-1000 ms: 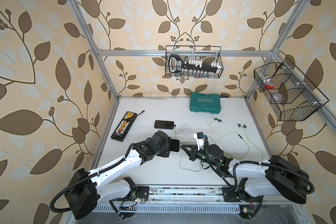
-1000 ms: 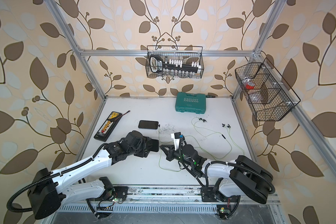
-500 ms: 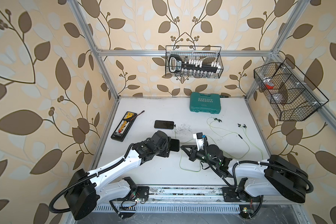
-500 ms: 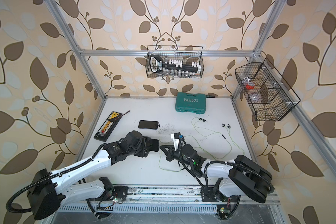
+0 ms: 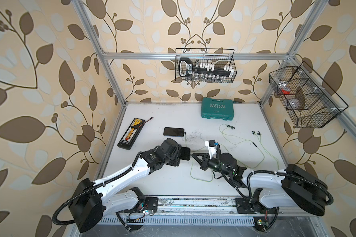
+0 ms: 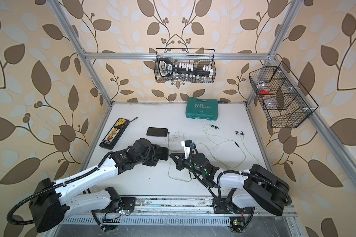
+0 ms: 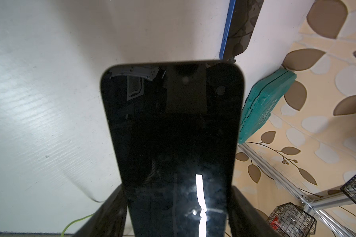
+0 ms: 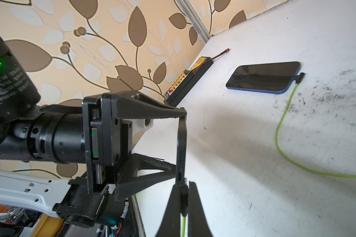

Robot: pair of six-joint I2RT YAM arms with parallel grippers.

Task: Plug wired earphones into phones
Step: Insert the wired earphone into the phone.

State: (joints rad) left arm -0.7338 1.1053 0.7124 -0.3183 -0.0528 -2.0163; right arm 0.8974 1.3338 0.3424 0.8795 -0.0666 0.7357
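**A:** What has shifted over the last second?

**B:** Nothing I can make out. Both my arms hang in the same pose, and neither pair of jaws has widened or narrowed.

**A:** So what have you got, nearest first?

**B:** My left jaws stand wide and clamp the glossy phone (image 7: 173, 133) by its two long sides. It is lifted off the tabletop (image 5: 173, 184), with its short end turned toward my right jaws. My right jaws are fully closed, pinching the black plug (image 8: 183, 198). Its green cable (image 8: 183, 225) trails out behind and down to a loop on the tabletop. In the right wrist view the plug sits in line with the port (image 8: 180, 176), right at its mouth. Whether it has gone in at all I cannot tell.

**A:** And beyond?

**B:** The second phone (image 5: 173, 131) lies flat further back with its own angled plug (image 8: 298, 77) already in its end, so that set looks finished. The earbuds (image 5: 230, 127) lie well apart from it, toward the teal case (image 5: 217, 108).

**A:** What does the standstill mean?

**B:** I judge I'm at the insertion itself: aligned, not visibly seated. A short straight push should do it. Any tilt risks jamming the tip on the rim.
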